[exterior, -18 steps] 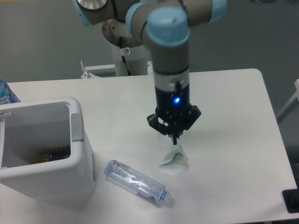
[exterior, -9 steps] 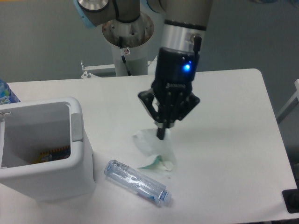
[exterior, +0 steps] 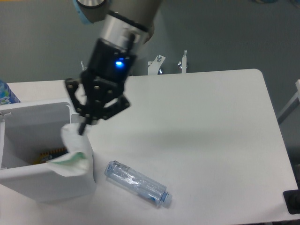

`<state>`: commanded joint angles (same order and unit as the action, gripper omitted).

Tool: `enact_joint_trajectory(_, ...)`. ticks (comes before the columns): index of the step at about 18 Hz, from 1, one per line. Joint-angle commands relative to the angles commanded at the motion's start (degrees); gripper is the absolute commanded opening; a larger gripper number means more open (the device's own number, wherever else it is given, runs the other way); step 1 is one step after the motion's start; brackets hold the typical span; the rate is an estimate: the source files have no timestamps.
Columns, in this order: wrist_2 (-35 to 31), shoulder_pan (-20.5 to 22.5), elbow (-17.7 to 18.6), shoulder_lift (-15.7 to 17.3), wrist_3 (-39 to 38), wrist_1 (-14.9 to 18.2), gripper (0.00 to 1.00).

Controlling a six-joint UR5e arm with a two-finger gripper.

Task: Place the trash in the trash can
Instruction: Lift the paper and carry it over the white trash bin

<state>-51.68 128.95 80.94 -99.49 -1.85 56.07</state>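
Camera view: tool (exterior: 83, 127) pinching small white folded paper carton with green marks (exterior: 75, 158).
Carton hangs over near right corner of large white rectangular plastic bin (exterior: 47, 180); clear plastic water bottle (exterior: 137, 183) lies on white surface (exterior: 201, 136).

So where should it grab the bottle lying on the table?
Probably from above, around the middle of the bottle. It lies flat and slanted on the table, cap end lower right, so the tool's fingers should close across its narrow width.

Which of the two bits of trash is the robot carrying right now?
The white paper carton with green marks, hanging from the gripper over the bin's rim. The clear plastic bottle lies on the table.
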Motion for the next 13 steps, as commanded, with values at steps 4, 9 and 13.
enact_joint_trajectory(4, -0.17, -3.43, 2.72, 1.05, 0.53, -0.35, 0.01)
enact_joint_trajectory(9, -0.44, -3.53, 4.05, 1.41, 1.49, -0.70, 0.17)
enact_joint_trajectory(13, -0.88, -3.53, 4.14, 1.23, 4.21, -1.05, 0.95)
